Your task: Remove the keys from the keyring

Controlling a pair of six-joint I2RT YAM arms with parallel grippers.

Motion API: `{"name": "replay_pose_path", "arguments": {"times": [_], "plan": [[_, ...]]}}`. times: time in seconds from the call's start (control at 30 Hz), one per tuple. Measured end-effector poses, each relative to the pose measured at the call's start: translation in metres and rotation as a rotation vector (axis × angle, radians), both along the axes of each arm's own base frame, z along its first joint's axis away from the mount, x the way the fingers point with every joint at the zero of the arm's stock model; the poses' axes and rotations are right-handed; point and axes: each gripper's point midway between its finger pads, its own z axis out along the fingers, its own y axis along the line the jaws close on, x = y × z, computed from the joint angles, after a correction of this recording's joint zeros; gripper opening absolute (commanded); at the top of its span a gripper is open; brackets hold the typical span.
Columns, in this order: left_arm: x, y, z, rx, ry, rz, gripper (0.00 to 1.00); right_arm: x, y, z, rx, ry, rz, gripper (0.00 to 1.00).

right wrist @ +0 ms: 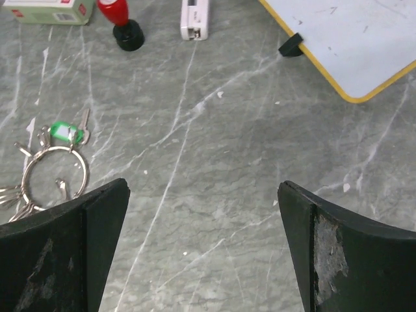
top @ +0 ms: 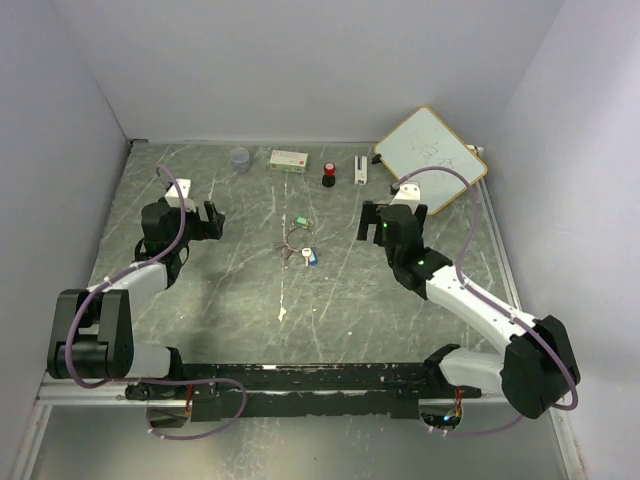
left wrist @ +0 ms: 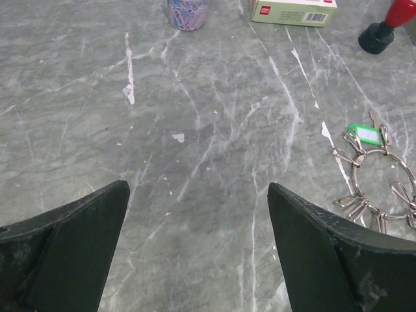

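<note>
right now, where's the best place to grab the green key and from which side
Likely the green key by its plastic head, from straight above, closing across its narrow sides. It lies flat at the far edge of the keyring, sticking outward clear of the other pieces, and the head is its widest part.

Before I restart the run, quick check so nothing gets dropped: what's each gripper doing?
Left gripper: open, holding nothing.
Right gripper: open, holding nothing.
</note>
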Motion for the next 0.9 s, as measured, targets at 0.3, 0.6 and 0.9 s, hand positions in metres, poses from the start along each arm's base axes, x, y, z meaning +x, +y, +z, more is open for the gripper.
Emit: {"name": "replay_pose_path", "arguments": {"times": [0.3, 0.6, 0.9], "plan": [[-0.003, -0.009, 0.0, -0.01, 0.007, -0.043, 0.99, -0.017, 0.02, -0.007, 0.03, 0.025, 0.099, 1.0], [-0.006, -0.021, 0.01, -0.011, -0.02, -0.082, 0.99, -0.024, 0.045, -0.016, 0.096, 0.048, 0.217, 0.74], [-0.013, -0.035, 0.007, -0.006, -0.002, -0.155, 0.99, -0.03, 0.091, -0.081, 0.059, 0.195, 0.377, 0.35]]}}
